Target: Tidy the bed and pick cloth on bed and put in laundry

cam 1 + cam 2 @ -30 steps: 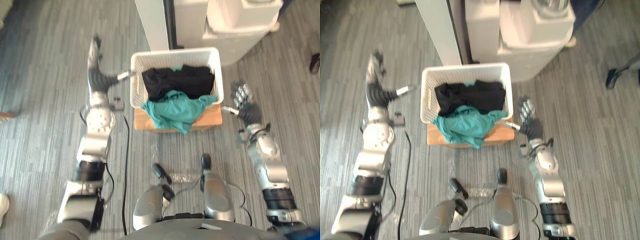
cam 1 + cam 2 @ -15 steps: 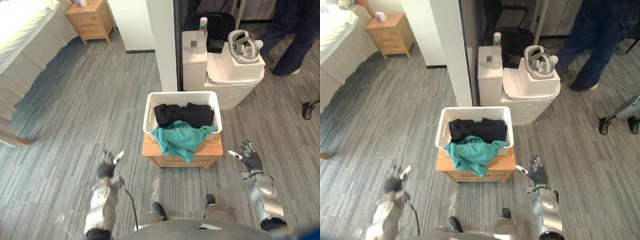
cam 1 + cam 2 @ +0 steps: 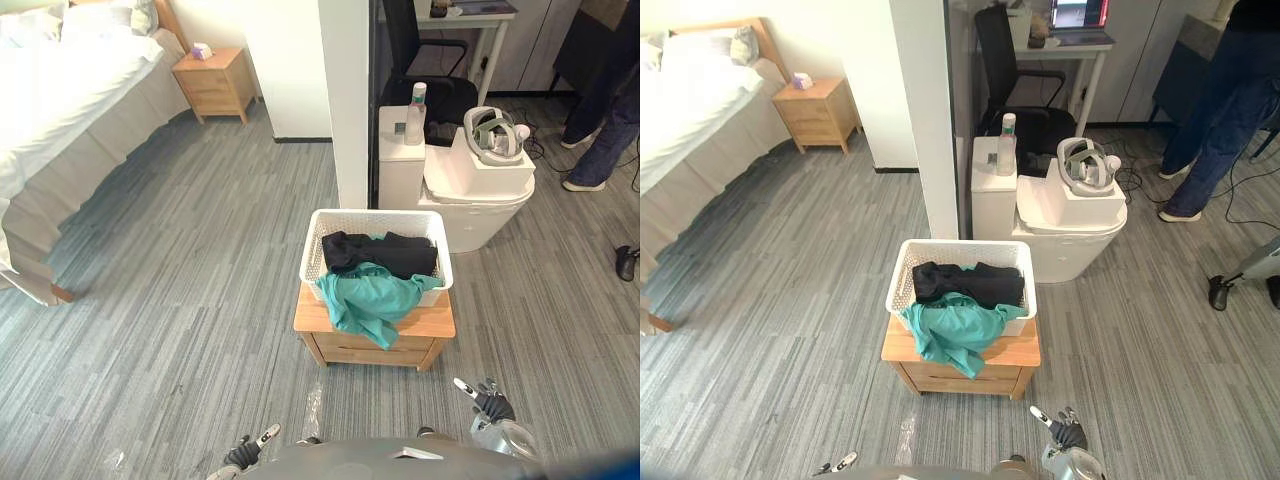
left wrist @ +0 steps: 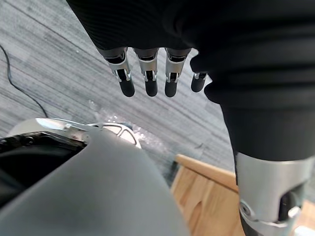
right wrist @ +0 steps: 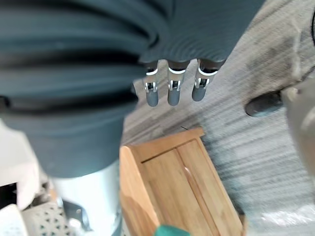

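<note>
Clothes (image 3: 375, 292) lie in the basket (image 3: 310, 255) on the stand (image 3: 309, 312) (bed (image 3: 60, 90) far left)

Ahead: wooden stand (image 3: 375, 350) under white basket (image 3: 312, 245), blocking the middle.
Basket top: heaped with black cloth (image 3: 385, 252); teal cloth (image 3: 372, 298) spilling over near rim.
Behind basket: white pillar (image 3: 348, 100) and white cabinet (image 3: 475, 200), close to far rim.
Left: wide bare floor (image 3: 190, 270) up to bed (image 3: 60, 100) and nightstand (image 3: 218, 85).
Right: narrower floor strip; person's leg (image 3: 605, 130) far back.
</note>
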